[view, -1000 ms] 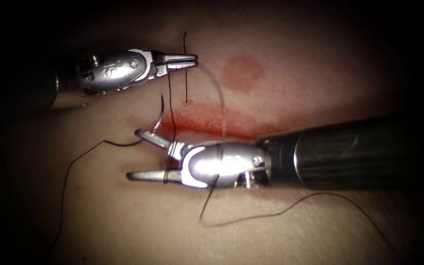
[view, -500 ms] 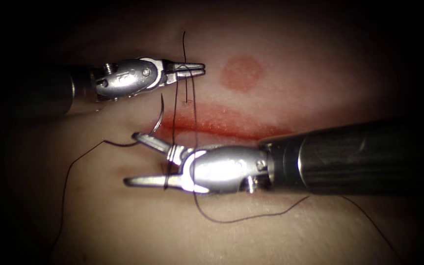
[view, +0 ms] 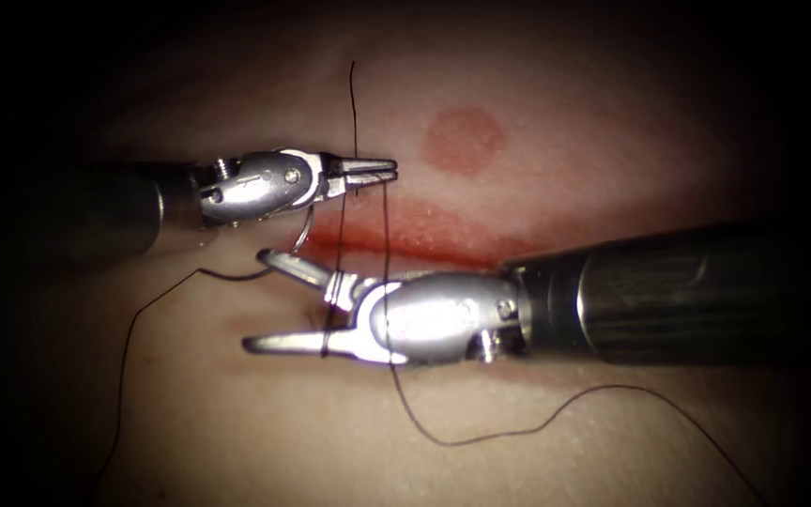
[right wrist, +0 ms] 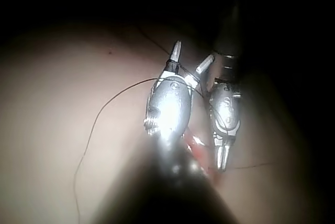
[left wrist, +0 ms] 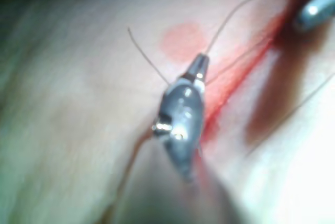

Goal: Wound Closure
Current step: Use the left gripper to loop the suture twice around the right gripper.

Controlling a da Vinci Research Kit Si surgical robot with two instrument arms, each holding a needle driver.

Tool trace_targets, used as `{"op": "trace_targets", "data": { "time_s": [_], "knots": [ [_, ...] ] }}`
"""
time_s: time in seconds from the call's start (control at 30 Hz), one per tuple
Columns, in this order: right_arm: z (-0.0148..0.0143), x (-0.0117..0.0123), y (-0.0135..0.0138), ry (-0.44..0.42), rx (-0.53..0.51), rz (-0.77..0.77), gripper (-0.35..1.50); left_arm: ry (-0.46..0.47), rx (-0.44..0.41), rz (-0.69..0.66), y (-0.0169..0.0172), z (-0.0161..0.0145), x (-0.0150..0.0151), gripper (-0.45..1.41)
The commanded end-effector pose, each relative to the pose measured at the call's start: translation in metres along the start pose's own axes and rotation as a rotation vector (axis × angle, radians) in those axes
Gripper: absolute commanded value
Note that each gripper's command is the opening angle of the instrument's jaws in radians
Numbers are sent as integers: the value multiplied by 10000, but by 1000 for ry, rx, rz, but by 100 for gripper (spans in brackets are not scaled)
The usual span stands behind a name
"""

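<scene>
My left tool is shut on the dark thread just above the red cut in the tissue. From its jaws the thread drops across my right tool, whose jaws stand wide open and hold nothing. A second strand crosses the right tool's lower jaw. The curved needle lies at the cut's left end beside the right tool's upper jaw, held by neither tool and partly hidden by the left tool. The left wrist view has the left tool with thread at its tip. The right wrist view has the open right tool.
A stitch strand rises from the tissue above the cut. Thread from the needle trails left and down. Another length loops below the right shaft. A round red spot marks the tissue. The left tool lies close beside the right one.
My left tool has moved down and to the right toward the cut, carrying the thread, which now drapes over the right tool. The right tool has hardly moved and stays open.
</scene>
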Motion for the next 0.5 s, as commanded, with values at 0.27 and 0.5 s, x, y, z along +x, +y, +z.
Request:
{"op": "trace_targets", "data": {
  "time_s": [0.27,0.5],
  "knots": [
    [-11,1,7,63,-55,15,106,-2,-7,-24,32,0,-24,-35],
    [-15,1,14,67,-98,6,103,1,-18,-57,54,1,-43,-35]
  ]
}}
